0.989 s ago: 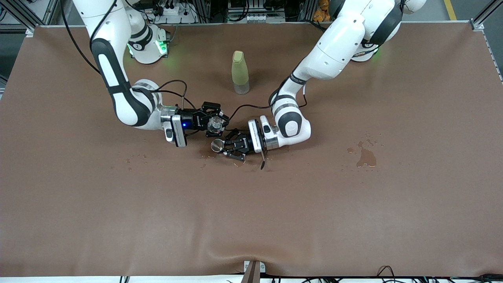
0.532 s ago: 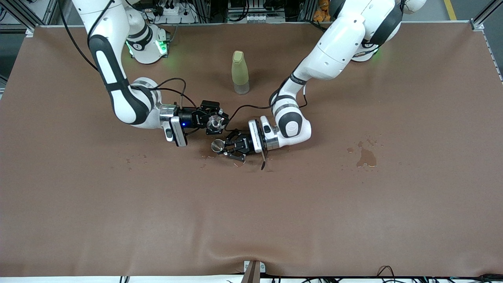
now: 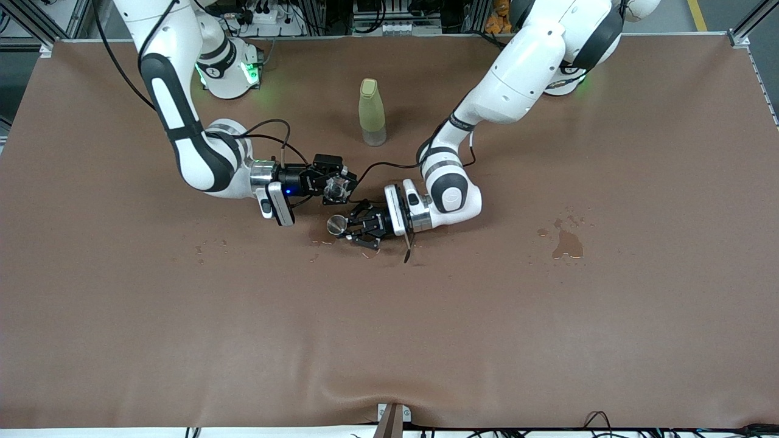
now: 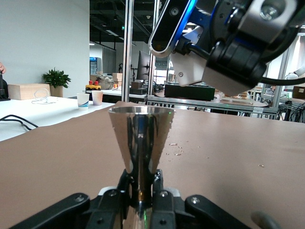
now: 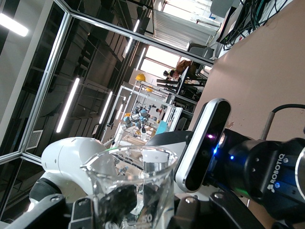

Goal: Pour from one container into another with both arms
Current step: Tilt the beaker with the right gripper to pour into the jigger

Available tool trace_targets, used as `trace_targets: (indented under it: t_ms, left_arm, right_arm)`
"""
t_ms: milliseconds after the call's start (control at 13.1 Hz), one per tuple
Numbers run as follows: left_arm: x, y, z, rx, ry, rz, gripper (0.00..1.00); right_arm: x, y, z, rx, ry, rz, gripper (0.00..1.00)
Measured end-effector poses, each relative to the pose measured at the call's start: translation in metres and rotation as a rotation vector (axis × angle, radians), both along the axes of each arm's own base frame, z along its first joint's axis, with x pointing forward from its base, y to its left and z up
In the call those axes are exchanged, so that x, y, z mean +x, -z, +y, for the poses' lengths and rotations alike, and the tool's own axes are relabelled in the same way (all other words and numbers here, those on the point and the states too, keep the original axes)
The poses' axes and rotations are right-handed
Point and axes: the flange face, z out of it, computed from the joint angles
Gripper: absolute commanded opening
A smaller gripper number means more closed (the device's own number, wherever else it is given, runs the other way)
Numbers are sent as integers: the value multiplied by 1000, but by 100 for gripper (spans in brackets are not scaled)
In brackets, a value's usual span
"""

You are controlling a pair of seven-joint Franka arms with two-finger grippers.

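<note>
You are looking down at a brown cloth-covered table (image 3: 548, 334) with two white robot arms meeting near its middle. Your right gripper (image 3: 333, 188) is clamped around a small clear glass beaker (image 3: 334, 190), holding it up in the air and tipped over on its side. In the right wrist view the beaker (image 5: 129, 183) fills the foreground, its rim slanted against the room, and you cannot tell whether any liquid is left inside.

Your left gripper (image 3: 353, 230) is closed on a small shiny steel measuring cup with a flared mouth (image 3: 335, 225), low over the table. The left wrist view shows the cup (image 4: 140, 138) standing upright, pinched at its narrow waist between the fingers (image 4: 157, 183). The beaker sits just above and beside the cup, toward the robots' bases.

A pale yellow-green bottle with a cap (image 3: 372, 112) stands untouched, farther from the front camera. A wet puddle (image 3: 567, 243) lies toward the left arm's end of the table, and small droplets (image 3: 210, 246) dot the cloth toward the right arm's end.

This looks like the pouring step itself. Next, you probably need the beaker's lip brought squarely over the cup's mouth, since that opening is small and the spills suggest how easily liquid can miss. Hold the cup level while tipping.
</note>
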Motion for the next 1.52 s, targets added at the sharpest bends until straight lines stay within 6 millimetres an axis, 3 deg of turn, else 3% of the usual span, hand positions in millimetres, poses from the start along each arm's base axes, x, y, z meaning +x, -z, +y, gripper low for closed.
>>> trace_targets:
  t_ms: [989,1521]
  left_arm:
    - [0,6,8,2,-5,11,0]
    - [-9,13,8,-5,10,23,0]
  right_arm:
    - [-1,-1,2,27,-26,245,0]
    - [-2,-3,2,34,-31,274,0]
